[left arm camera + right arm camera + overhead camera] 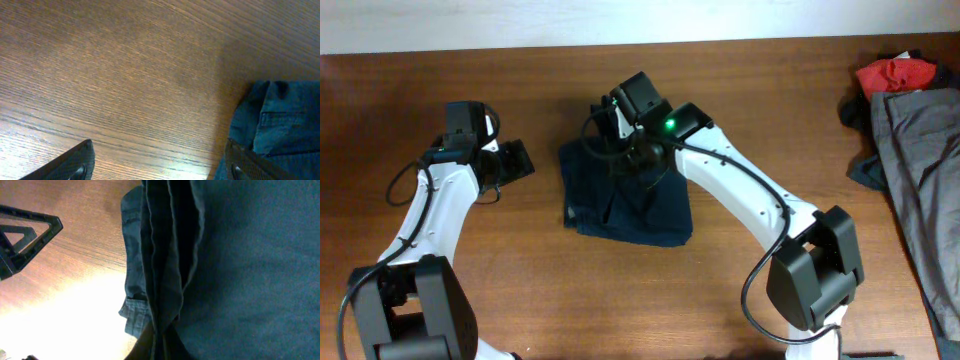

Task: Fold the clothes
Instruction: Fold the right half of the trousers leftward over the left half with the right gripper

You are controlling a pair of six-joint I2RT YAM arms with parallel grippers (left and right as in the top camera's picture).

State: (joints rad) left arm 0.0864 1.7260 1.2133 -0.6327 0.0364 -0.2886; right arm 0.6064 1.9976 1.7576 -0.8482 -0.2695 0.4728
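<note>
Closest to the lens in the overhead view, your right arm [740, 190] reaches from the lower right up to the middle of the frame. Your right hand [618, 138] sits on the upper edge of the navy garment [650, 215]. That garment lies in a rough folded square at the centre of the desk [520, 290]. Your left hand [513, 160] hangs just left of it, apart from the cloth. A grey garment [920, 170] and a red garment [898, 72] are piled at the far right edge.

From the left wrist, your left hand [160, 167] is spread wide, one finger in each lower corner with bare desk [125, 75] between them. The navy garment [285, 120] fills the lower right corner.

From the right wrist, the navy garment [250, 270] covers most of the frame. A bunched ridge of folds runs down the middle and narrows at the bottom edge, where your right hand [157, 350] looks pressed together on it. A black triangular frame [25, 235] shows at the upper left over the desk [75, 305].
</note>
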